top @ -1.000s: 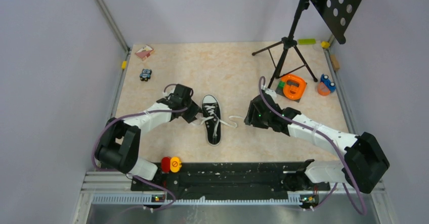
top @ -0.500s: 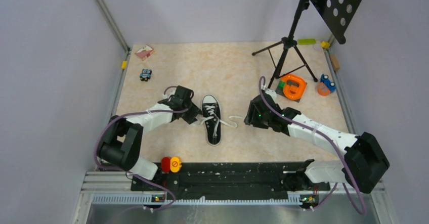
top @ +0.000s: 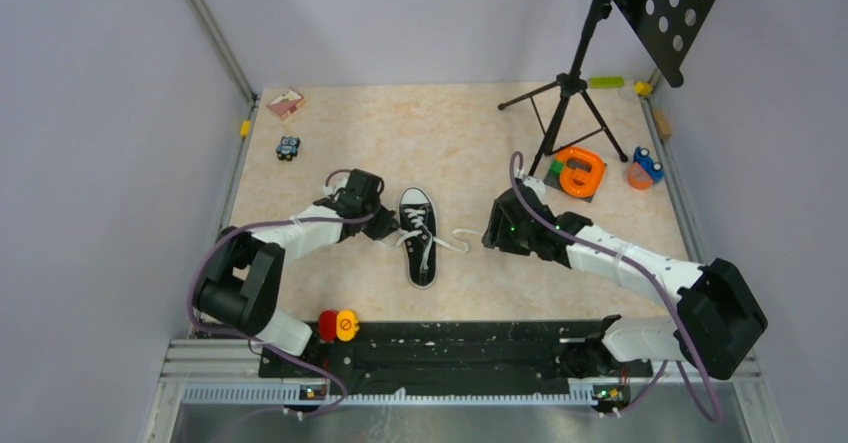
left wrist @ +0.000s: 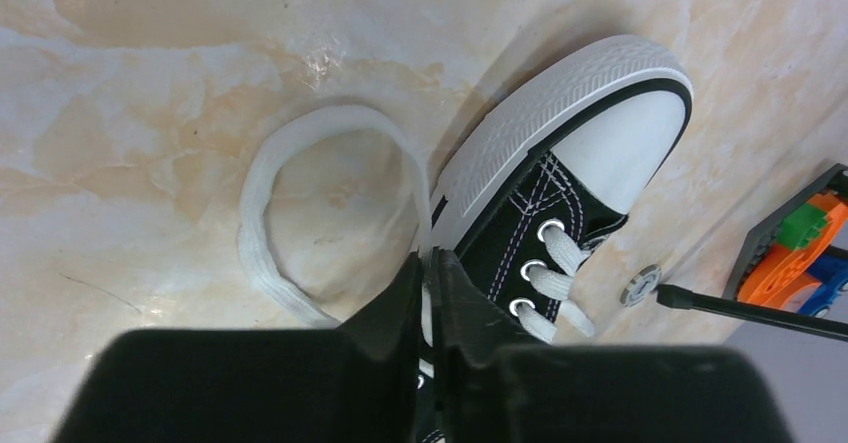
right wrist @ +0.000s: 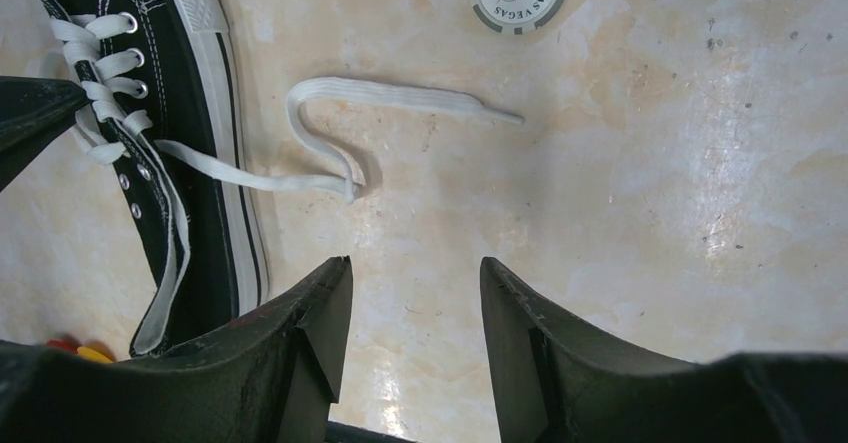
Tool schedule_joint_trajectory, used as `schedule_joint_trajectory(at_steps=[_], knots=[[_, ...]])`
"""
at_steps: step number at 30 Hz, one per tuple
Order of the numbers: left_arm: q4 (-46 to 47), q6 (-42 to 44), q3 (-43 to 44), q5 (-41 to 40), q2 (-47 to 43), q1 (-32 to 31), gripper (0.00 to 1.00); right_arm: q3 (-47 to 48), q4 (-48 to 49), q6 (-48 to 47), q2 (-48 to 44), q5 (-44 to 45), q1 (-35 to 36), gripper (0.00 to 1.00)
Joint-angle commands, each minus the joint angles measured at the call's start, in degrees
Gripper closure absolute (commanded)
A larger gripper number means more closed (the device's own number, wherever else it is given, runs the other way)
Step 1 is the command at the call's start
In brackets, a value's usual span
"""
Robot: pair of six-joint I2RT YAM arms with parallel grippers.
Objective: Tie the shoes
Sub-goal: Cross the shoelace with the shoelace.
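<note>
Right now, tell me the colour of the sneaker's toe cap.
White toe cap on the black sneaker; shows best in the left wrist view.

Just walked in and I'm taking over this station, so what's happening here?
A robot is working on tying a black sneaker on the table; no knot yet. The left tool is pinched shut on the lace loop lying beside the toe. The right tool hangs open near the other lace, which lies loose.

1. A robotics lab cell: plain walls (top: 100,163) enclose a bench (top: 450,133).
2. Two robot arms (top: 620,258) mount on an aluminium rail (top: 400,394) along its near edge.
3. A stop button (top: 338,325) (red and yellow) sits there; a tripod (top: 568,93) stands near the far right corner.
</note>
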Motion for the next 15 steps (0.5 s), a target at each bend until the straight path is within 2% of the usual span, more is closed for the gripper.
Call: schedule_joint_trajectory(at_steps=[1,8,15], knots=[[-1.12,-0.15,-0.18,-2.38,1.34,0.19,0.98,1.66,0.81,0.73,0.68,0.4,-0.16,0.47],[-6.12,2.9,2.1,-6.2,-5.68,0.15,1.0,2.24,1.36,1.3,1.24,0.92,-0.16,0.45],[-8.51,4.86,-0.01,-10.63,-15.17,0.23,1.0,3.89,1.11,1.6,1.33,1.16,-0.16,0.45]])
